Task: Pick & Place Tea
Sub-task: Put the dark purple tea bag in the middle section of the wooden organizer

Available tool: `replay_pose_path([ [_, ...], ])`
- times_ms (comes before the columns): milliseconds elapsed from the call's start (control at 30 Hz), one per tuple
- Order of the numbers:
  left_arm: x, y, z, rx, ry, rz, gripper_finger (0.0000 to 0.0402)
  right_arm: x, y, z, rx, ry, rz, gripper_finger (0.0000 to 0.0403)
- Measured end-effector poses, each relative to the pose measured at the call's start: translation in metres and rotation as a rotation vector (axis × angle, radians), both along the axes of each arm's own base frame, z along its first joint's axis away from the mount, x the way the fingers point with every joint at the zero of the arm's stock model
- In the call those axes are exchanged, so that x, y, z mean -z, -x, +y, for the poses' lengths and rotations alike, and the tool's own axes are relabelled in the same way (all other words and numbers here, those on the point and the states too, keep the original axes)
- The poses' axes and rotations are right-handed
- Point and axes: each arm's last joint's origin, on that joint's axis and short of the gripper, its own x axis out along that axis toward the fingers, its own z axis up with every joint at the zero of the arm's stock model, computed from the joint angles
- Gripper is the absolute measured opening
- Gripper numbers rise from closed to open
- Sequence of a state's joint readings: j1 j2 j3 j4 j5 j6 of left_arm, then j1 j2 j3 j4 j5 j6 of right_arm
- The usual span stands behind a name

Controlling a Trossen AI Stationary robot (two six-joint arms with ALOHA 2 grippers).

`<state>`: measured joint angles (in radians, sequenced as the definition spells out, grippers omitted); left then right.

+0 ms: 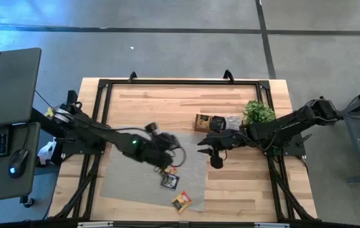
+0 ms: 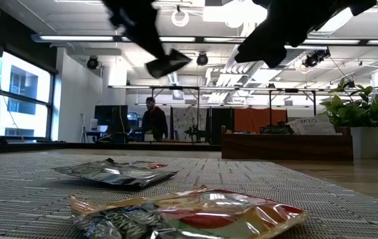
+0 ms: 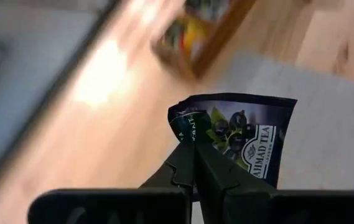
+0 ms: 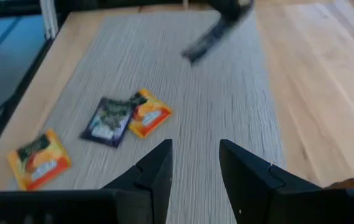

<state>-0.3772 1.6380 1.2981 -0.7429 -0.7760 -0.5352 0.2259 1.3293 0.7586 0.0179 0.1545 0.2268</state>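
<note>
A: Where is the tea, and who holds it?

B: The left tool (image 1: 164, 154) is clenched on one dark sachet (image 3: 245, 135), pinching its corner and carrying it clear above the grey mat (image 1: 119, 180). In the low view the sachet (image 2: 167, 64) hangs tilted in the air.

A: And the other tool?

B: The right tool (image 4: 192, 165) hovers over the mat's right edge with its fingers apart, holding nothing.

A: Which way must the held sachet go?

B: My guess is right and far, toward the tray (image 1: 210, 121), which sits on the bench (image 1: 243, 190) beside the plant (image 1: 259, 113). The right arm lies between the sachet and that tray, so the path looks tight there.

A: What remains on the mat?

B: Three sachets near the mat's near edge: a dark one (image 4: 109, 121) touching an orange one (image 4: 148, 114), and another orange one (image 4: 38, 158) apart, nearer the bench's near edge. The left arm is closer to all three, with open mat around them.
</note>
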Motion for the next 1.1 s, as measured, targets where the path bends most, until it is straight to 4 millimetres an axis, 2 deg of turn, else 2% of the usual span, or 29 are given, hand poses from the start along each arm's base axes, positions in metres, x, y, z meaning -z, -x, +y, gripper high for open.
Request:
replay_pose_path([
  [133, 0.006, -0.036, 0.015, 0.078, -0.115, 0.077, 0.0002, 0.000, -0.001, -0.003, 0.075, -0.009, -0.008, 0.0128],
  [267, 0.016, -0.064, 0.031, 0.119, -0.219, 0.171, 0.0002, 0.006, 0.004, -0.006, 0.170, 0.003, 0.055, 0.0128],
  [433, 0.033, -0.094, 0.051, 0.082, -0.331, 0.208, 0.0002, 0.008, 0.020, -0.010, 0.230, 0.003, 0.181, 0.0128],
  [567, 0.044, -0.118, 0.067, 0.107, -0.401, 0.183, 0.0002, -0.010, 0.048, -0.016, 0.297, -0.021, 0.203, 0.0128],
  [733, 0.053, -0.142, 0.083, 0.187, -0.488, 0.113, 0.0002, -0.031, 0.103, -0.023, 0.383, -0.059, 0.261, 0.0128],
  [900, 0.050, -0.157, 0.089, 0.239, -0.529, -0.017, 0.0002, -0.022, 0.146, -0.032, 0.454, -0.090, 0.251, 0.0128],
  [1000, 0.045, -0.161, 0.091, 0.274, -0.528, -0.048, 0.0002, -0.017, 0.161, -0.037, 0.452, -0.101, 0.209, 0.0128],
  [1100, 0.037, -0.164, 0.089, 0.332, -0.501, -0.113, 0.0002, -0.019, 0.172, -0.042, 0.446, -0.128, 0.154, 0.0128],
])
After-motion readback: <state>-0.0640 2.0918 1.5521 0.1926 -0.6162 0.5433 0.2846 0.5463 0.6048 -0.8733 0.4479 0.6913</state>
